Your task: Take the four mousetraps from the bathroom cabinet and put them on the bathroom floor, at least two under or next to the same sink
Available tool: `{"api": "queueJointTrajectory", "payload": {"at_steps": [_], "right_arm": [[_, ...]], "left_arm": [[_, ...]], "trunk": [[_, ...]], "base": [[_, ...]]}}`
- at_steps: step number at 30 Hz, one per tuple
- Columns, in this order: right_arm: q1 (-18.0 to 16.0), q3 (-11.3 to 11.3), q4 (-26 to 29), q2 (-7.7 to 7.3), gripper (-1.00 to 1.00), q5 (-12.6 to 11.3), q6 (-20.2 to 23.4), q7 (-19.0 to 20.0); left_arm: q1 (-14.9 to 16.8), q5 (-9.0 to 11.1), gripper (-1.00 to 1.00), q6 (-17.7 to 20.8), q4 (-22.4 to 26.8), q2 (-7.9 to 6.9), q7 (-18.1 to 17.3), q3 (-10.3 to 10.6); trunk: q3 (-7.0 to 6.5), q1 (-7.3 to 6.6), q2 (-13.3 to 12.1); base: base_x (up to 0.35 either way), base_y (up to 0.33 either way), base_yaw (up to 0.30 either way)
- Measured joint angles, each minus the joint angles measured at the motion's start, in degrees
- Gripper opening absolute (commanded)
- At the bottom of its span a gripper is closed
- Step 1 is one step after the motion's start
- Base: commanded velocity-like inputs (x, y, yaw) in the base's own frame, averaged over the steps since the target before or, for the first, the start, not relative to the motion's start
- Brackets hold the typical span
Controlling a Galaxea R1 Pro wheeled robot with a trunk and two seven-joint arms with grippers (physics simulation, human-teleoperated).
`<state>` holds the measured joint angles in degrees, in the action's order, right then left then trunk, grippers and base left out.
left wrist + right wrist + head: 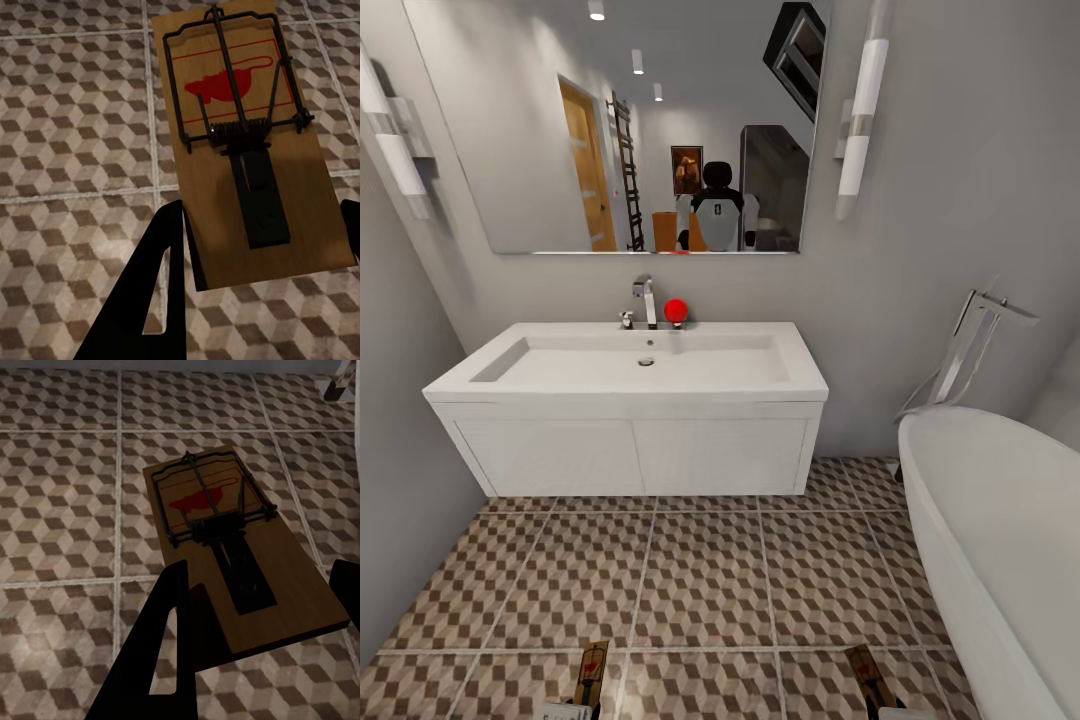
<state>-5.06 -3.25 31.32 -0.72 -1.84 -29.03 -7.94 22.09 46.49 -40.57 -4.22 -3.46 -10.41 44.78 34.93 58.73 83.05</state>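
Mousetraps fill both my hands: my left gripper (pixel 259 259) is clamped on one mousetrap (pixel 247 142), my right gripper (pixel 259 622) on another mousetrap (pixel 232 555), above the bathroom floor (pixel 710 570) before the bathroom sink (pixel 630 375).

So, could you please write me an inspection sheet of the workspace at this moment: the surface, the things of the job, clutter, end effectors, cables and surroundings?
Surface: patterned tile floor, pale grout lines.
Job's things: one mousetrap in the left end effector; another mousetrap in the right end effector. Both are held above the floor in front of the white sink. No trap seen lying on the floor.
Clutter: small red ball-shaped thing beside the faucet.
End effectors: each one closed on the near end of its trap.
Cables: nothing seen.
Surroundings: mirror above the sink, wall lamps, white bathtub at the right.
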Motion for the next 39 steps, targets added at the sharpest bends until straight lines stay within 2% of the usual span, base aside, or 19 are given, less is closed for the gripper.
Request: {"api": "queueJointTrajectory", "payload": {"at_steps": [27,30,32,33,34,35,37,39], "right_arm": [[0.0,0.0,0.1,0.13,-1.0,0.0,0.2,0.1],[0.0,0.1,0.6,0.15,-1.0,0.1,0.8,0.0],[0.0,0.1,1.3,0.17,-1.0,0.1,2.4,-0.1],[0.0,0.1,1.7,0.2,-1.0,0.1,4.0,-0.1],[-0.1,0.1,1.9,0.21,-1.0,0.2,5.0,-0.1],[-0.1,0.1,2.5,0.22,-1.0,0.4,7.1,0.0],[-0.2,0.1,5.5,0.36,-1.0,1.3,11.3,0.0],[-0.3,0.0,10.1,0.82,-1.0,2.4,15.6,0.0]], "left_arm": [[0.0,0.0,-1.0,0.1,0.0,0.13,0.2,-0.2],[0.0,0.0,-1.0,1.0,0.1,0.2,2.4,-0.3],[0.0,0.0,-1.0,5.8,0.5,0.24,5.8,-0.4],[0.0,0.0,-1.0,10.3,1.1,0.23,7.5,-0.6],[0.0,0.0,-1.0,12.9,1.8,0.19,8.3,-0.6],[0.1,0.0,-1.0,18.2,3.5,0.01,9.9,-0.5],[0.3,0.1,-1.0,28.3,9.4,-1.0,13.4,-0.6],[0.6,-0.2,-1.0,36.5,17.1,-2.28,18.2,-0.6]], "trunk": [[0.0,0.0,0.0],[0.0,0.0,0.0],[0.0,0.0,0.0],[0.0,0.0,0.0],[0.0,0.0,0.0],[0.0,0.0,0.0],[-0.01,0.0,0.0],[-0.01,0.0,0.0]], "base": [[0.0,0.0,0.0],[0.0,0.0,0.0],[0.0,0.0,0.0],[0.0,0.0,0.0],[0.0,0.0,0.0],[0.0,0.0,0.0],[0.0,0.0,0.0],[0.0,0.0,0.0]]}}
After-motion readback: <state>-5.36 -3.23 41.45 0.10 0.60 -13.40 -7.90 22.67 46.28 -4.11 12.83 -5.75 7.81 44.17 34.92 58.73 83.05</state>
